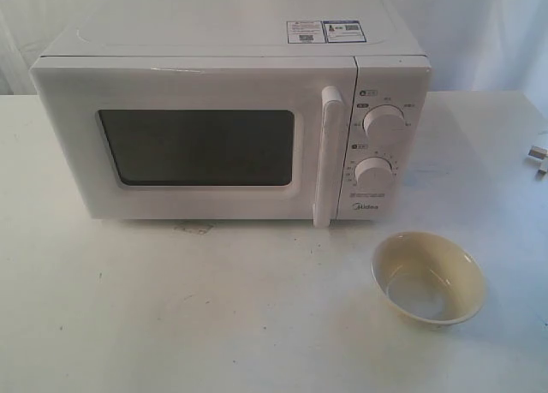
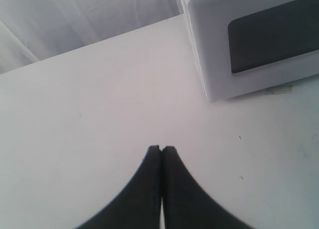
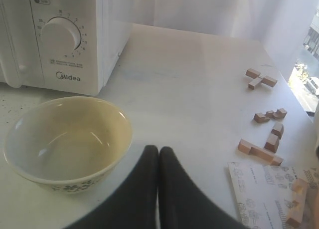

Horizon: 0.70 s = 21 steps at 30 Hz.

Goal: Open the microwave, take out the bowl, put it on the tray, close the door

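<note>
The white microwave (image 1: 231,119) stands at the back of the table with its door (image 1: 193,145) closed and the bar handle (image 1: 327,157) upright. The cream bowl (image 1: 428,277) rests on the bare table in front of the dial panel, empty. No tray shows in any view. In the right wrist view the bowl (image 3: 67,141) lies just beside my right gripper (image 3: 158,150), which is shut and holds nothing. My left gripper (image 2: 161,149) is shut and empty over the table, apart from the microwave's corner (image 2: 254,44). Neither gripper appears in the exterior view.
Several small wooden blocks (image 3: 264,134) and a printed sheet (image 3: 269,194) lie on the table to the bowl's right. Some of the blocks sit at the table's right edge. White curtains hang behind.
</note>
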### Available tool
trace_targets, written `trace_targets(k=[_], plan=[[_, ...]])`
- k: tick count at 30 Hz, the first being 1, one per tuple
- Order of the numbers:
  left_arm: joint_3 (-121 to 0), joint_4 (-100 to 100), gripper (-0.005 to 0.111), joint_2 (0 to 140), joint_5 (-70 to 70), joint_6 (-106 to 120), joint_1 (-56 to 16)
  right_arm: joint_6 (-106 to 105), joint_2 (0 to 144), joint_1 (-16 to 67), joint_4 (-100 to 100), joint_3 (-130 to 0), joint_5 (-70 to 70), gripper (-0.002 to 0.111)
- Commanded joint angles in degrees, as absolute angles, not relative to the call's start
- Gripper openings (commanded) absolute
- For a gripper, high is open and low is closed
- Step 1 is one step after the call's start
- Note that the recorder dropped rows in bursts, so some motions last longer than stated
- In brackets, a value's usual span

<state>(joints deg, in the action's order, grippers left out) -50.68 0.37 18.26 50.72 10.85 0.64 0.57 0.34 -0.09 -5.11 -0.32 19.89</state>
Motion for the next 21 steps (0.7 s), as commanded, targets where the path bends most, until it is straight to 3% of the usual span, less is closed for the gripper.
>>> trace_targets(k=[1, 5, 21], plan=[[-42.28, 0.89, 0.0, 18.01, 39.0, 10.56, 0.52, 0.43, 0.0, -0.56, -5.28, 0.0, 19.87, 0.0], [-32.4, -1.26, 0.0, 16.67, 27.41, 10.33, 0.52, 0.43, 0.0, -0.56, -5.28, 0.0, 19.87, 0.0], [-11.03, -2.94, 0.0, 1.24, 8.97, 4.96, 0.52, 0.43, 0.0, -0.56, -5.28, 0.0, 19.87, 0.0]])
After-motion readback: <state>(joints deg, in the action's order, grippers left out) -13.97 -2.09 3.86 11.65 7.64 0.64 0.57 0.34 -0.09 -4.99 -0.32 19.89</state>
